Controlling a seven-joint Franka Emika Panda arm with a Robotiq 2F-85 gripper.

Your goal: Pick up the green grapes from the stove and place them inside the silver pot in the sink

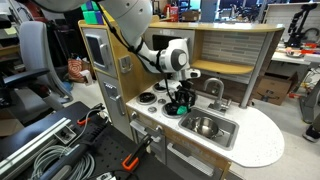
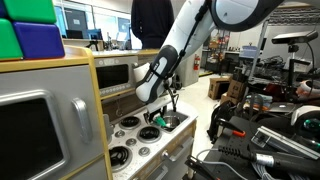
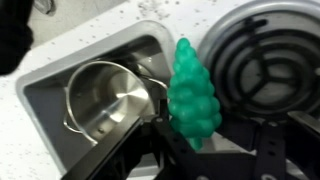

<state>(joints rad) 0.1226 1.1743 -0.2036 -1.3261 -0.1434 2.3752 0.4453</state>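
Note:
The green grapes [image 3: 193, 95] are a bright green lumpy cluster between my gripper's [image 3: 205, 148] dark fingers, which are shut on their lower end. In the wrist view they hang over the border between the stove [image 3: 265, 60] and the sink [image 3: 60, 75]. The silver pot [image 3: 105, 100] stands in the sink basin, just left of the grapes, and is empty. In both exterior views the gripper [image 1: 178, 100] [image 2: 160, 112] is low over the counter with the grapes [image 1: 175, 109] [image 2: 157, 121] under it, beside the sink [image 1: 208, 127].
A curved silver faucet [image 1: 212, 88] stands behind the sink. The toy kitchen's wooden back wall and shelf [image 1: 230, 60] rise behind the counter. A silver microwave-like box [image 2: 35, 125] stands by the stove. Black burners [image 2: 128, 124] lie near the gripper.

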